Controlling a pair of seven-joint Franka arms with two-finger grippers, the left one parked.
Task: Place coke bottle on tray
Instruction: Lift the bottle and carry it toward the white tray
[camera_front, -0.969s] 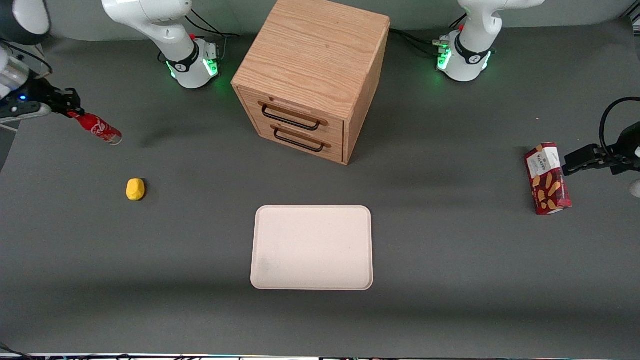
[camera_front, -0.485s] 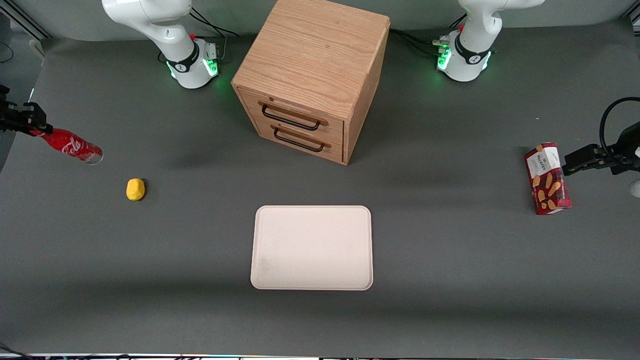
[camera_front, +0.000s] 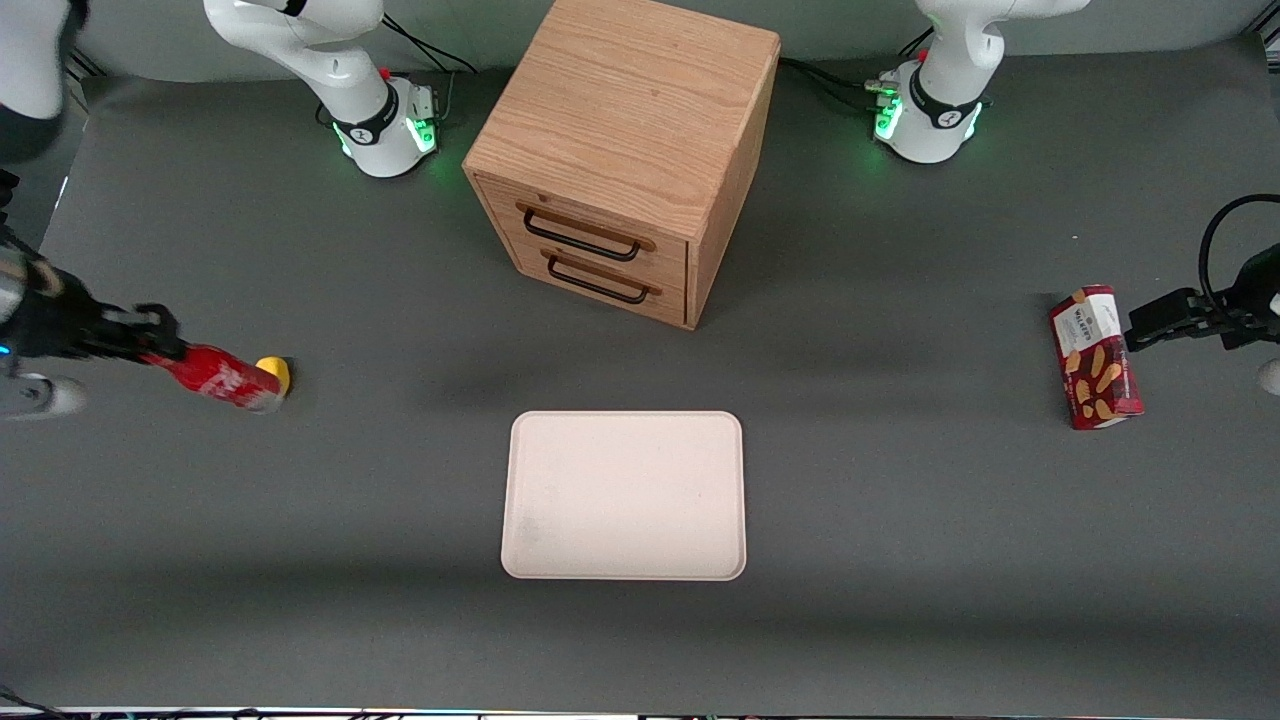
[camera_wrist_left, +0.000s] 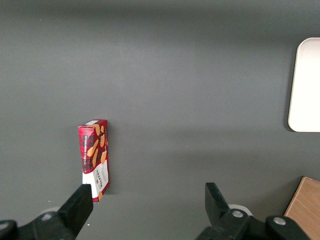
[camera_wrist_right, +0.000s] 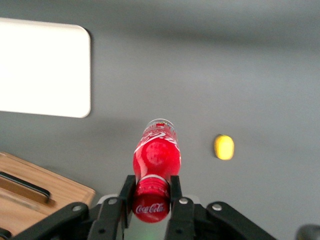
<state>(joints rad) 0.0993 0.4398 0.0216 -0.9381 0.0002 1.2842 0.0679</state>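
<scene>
My gripper (camera_front: 155, 342) is at the working arm's end of the table, shut on the cap end of the coke bottle (camera_front: 215, 377), a slim red bottle held tilted above the mat. In the right wrist view the fingers (camera_wrist_right: 127, 187) clamp the red cap and neck of the bottle (camera_wrist_right: 156, 155), whose base points away from the camera. The cream-white tray (camera_front: 625, 495) lies flat near the front camera at mid-table, well apart from the bottle. It also shows in the right wrist view (camera_wrist_right: 42, 70).
A small yellow lump (camera_front: 276, 371) lies on the table well below the raised bottle, partly hidden by it in the front view. A wooden drawer cabinet (camera_front: 625, 150) stands farther from the camera than the tray. A red snack box (camera_front: 1095, 357) lies toward the parked arm's end.
My gripper has swung the held bottle out toward the table's edge, then nearer the front camera and inward, so the bottle's base now overlaps the yellow lump in the front view.
</scene>
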